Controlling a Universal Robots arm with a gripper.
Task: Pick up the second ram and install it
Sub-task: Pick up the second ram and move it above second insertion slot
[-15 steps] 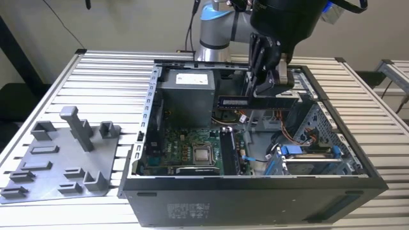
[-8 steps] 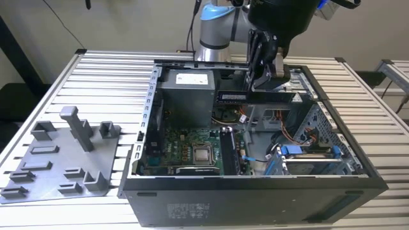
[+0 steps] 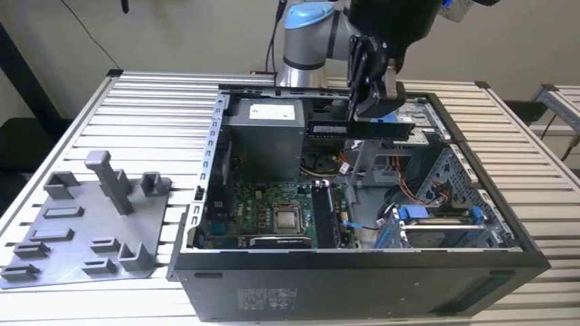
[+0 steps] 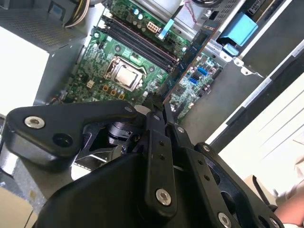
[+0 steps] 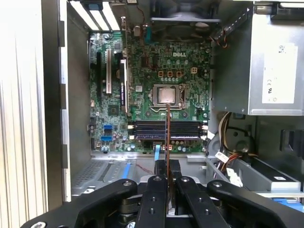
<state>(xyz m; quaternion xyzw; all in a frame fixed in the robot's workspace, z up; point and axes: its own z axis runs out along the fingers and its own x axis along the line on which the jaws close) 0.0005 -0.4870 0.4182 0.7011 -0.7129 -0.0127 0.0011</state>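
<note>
On the exterior view's left, the grey fixture tray [image 3: 54, 261] lies on the slatted table [image 3: 145, 115], holding no strip. At centre stands the open computer case [image 3: 363, 272], its motherboard [image 3: 263, 204] exposed. Above the case's far side the gripper [image 3: 373, 115] is pinched on the second ram [image 3: 331, 128], which is carried level and clear of the board. In the first wrist view the strip hangs edge-on over the memory slots [image 5: 142, 129], touching none. Light-blue drive-bay clips [image 3: 412, 212] sit at the exterior view's right.

Judgement: pick-up is complete and installation is in hand. Seating calls for the strip's edge aligned along a free slot, then a straight descent.
</note>
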